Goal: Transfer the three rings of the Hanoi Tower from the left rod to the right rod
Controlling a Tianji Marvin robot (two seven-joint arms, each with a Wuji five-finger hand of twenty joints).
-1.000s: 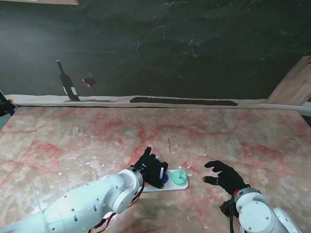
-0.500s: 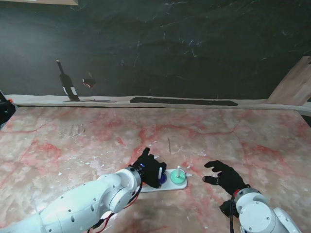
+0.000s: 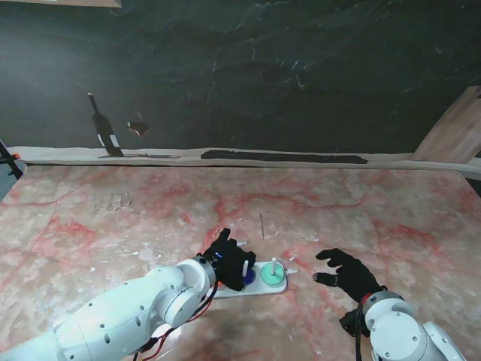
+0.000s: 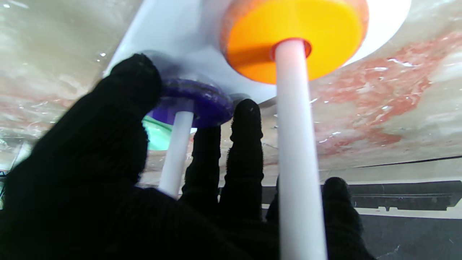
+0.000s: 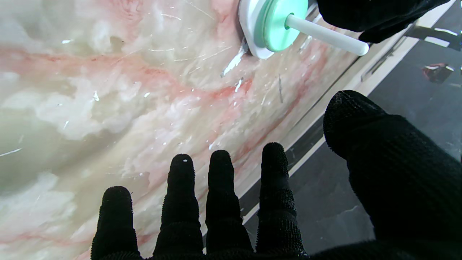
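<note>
Stand view: one white base point(image 3: 263, 287), two rods showing, green ring point(image 3: 273, 275) on the right rod, purple ring point(image 3: 249, 276) on the middle rod. Left hand point(image 3: 228, 259) has drifted slightly left since a second ago; right hand point(image 3: 347, 272) splayed, empty, unmoved.

Left wrist view: adds a third, orange ring point(image 4: 294, 36) on its rod; fingers point(image 4: 245, 144) flank the purple ring; grip cannot be judged.

Right wrist view: green ring only.

I see one ring per rod: orange ring point(image 4: 294, 38) left, purple ring point(image 4: 196, 103) middle, green ring point(image 3: 271, 276) right, all flat on the white base point(image 3: 279, 286).
</note>
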